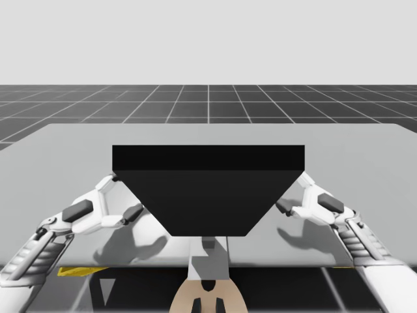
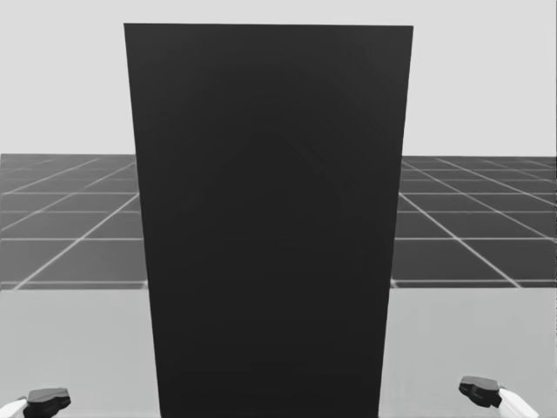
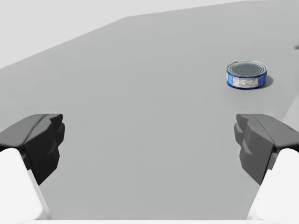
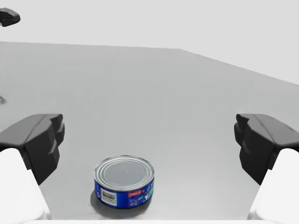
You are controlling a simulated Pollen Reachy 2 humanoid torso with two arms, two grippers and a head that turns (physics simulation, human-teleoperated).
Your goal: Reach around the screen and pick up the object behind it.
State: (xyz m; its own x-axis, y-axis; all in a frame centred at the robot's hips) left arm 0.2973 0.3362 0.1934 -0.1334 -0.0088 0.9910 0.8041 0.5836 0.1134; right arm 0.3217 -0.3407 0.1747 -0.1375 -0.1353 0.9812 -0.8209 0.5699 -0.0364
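Blue can: short and round with a silver lid, upright on the table, low between my right pincer's fingers and touching neither.
Right pincer: spread wide, holding nothing, just past the screen's edge on my right.
Left pincer: spread just as wide and holding nothing, at the screen's other edge; the can lies well ahead of it, off to one side.
Screen: tall black panel standing upright between my arms, squarely before my head.
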